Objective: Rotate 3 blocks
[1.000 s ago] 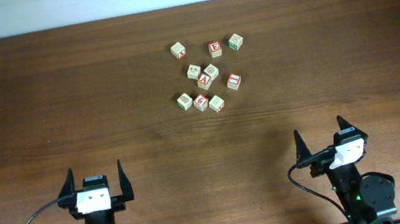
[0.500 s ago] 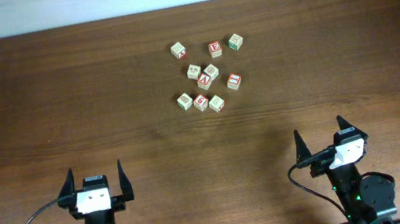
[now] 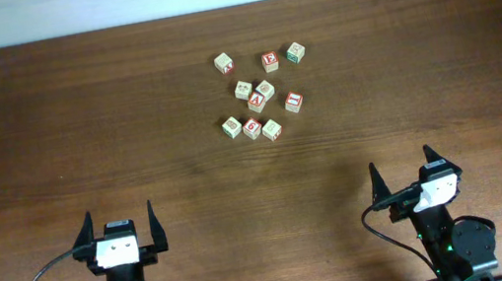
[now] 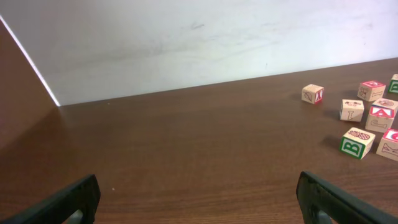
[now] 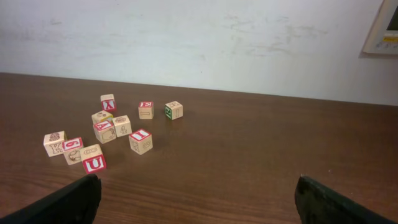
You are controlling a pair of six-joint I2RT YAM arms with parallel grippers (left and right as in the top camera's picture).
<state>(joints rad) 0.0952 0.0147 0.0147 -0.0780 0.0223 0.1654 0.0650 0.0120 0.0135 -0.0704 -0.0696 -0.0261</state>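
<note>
Unmoved since earlier: left tool and right tool wide open, empty, at 7 and 5 o'clock; blocks clustered toward 12 o'clock on desk, judged light, rigid, best pinched across opposite faces.

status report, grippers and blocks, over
Both open, empty: left gripper, right gripper. Blocks clustered far side, none held. A block crowded by neighbouring cubes.

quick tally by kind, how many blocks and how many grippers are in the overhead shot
small pale wooden alphabet cubes: 10
black two-finger grippers: 2, left gripper and right gripper, both open
total: 12
</note>
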